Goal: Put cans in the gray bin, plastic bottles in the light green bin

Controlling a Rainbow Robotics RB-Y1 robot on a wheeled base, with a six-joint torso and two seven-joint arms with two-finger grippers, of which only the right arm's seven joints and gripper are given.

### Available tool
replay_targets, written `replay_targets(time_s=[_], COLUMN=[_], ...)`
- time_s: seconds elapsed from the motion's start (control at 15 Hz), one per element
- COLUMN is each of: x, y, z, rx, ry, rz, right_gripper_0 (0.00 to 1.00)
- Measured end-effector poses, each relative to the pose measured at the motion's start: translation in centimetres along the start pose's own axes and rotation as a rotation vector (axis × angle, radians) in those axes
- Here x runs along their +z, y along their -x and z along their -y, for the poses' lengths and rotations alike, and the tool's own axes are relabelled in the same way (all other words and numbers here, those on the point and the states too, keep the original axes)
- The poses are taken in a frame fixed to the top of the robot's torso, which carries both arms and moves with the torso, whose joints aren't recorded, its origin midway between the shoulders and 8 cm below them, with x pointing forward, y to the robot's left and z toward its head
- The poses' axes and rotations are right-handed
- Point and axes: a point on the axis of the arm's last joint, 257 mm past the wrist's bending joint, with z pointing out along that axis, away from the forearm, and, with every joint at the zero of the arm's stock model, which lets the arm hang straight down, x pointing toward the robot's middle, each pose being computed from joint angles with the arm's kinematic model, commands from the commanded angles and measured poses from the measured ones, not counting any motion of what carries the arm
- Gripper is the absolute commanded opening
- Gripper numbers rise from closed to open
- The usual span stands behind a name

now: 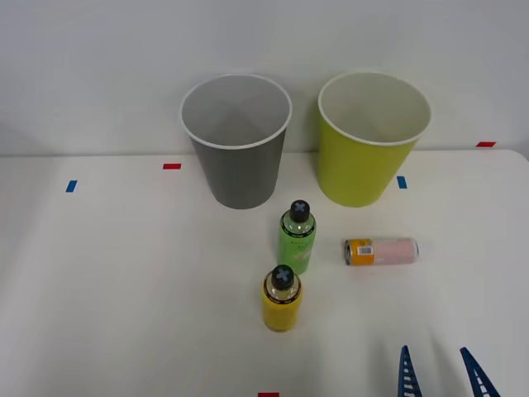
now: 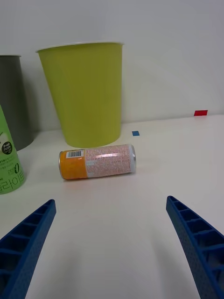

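Two bins are standing side by side at the rear of the worktop (image 1: 107, 273). Two bottles are standing upright before them, one nearer the robot. A can (image 1: 381, 251) is lying sideways to their right.

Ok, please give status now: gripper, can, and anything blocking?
Right gripper open, empty, low over table. Pink can lying on its side ahead, before the light green bin. Green bottle stands beside; path clear.
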Motion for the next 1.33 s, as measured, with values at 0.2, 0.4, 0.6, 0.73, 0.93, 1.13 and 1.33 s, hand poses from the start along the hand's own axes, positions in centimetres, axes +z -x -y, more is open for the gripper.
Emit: replay_targets(time_s=[0.2, 0.4, 0.6, 0.73, 0.93, 1.13, 1.33], x=[0.0, 0.0, 0.0, 0.0, 0.0, 0.0, 0.0], y=[0.0, 0.0, 0.0, 0.0, 0.0, 0.0, 0.0], z=[0.0, 0.0, 0.0, 0.0, 0.0, 0.0, 0.0], rx=[0.0, 0.0, 0.0, 0.0, 0.0, 0.0, 0.0], ry=[0.0, 0.0, 0.0, 0.0, 0.0, 0.0, 0.0], rz=[0.0, 0.0, 0.0, 0.0, 0.0, 0.0, 0.0], right_gripper_0=[0.81, 0.81, 0.81, 0.81, 0.81, 0.81, 0.81])
